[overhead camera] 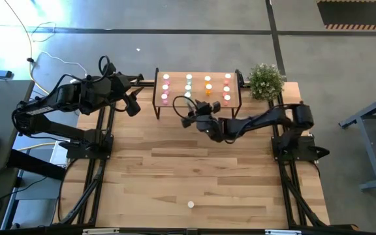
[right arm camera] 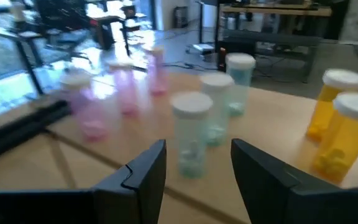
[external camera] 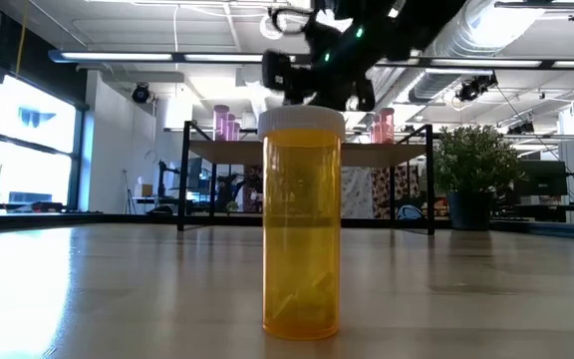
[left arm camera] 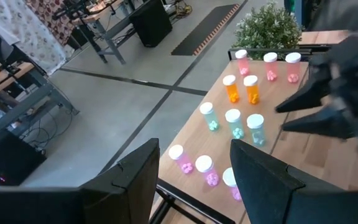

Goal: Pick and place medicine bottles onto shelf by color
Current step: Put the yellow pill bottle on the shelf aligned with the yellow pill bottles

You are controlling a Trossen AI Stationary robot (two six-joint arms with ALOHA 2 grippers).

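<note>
The shelf [overhead camera: 198, 104] stands at the table's far edge with medicine bottles in four rows by colour: pink [overhead camera: 166, 88], pale green [overhead camera: 188, 85], orange [overhead camera: 207, 85] and red-pink [overhead camera: 227, 88]. My right gripper [overhead camera: 187, 108] hovers open at the shelf's near edge. Its fingers stand just short of the nearest green bottle [right arm camera: 191, 134], which stands upright on the board, and touch nothing. One orange bottle [external camera: 302, 224] stands upright alone near the table's front edge [overhead camera: 190, 204]. My left gripper [overhead camera: 134, 108] waits open, raised beside the shelf's left end.
A small potted plant [overhead camera: 266, 79] stands at the shelf's right end. Open tabletop lies between the shelf and the lone orange bottle. In the left wrist view, my right gripper [left arm camera: 328, 106] shows over the shelf's near side.
</note>
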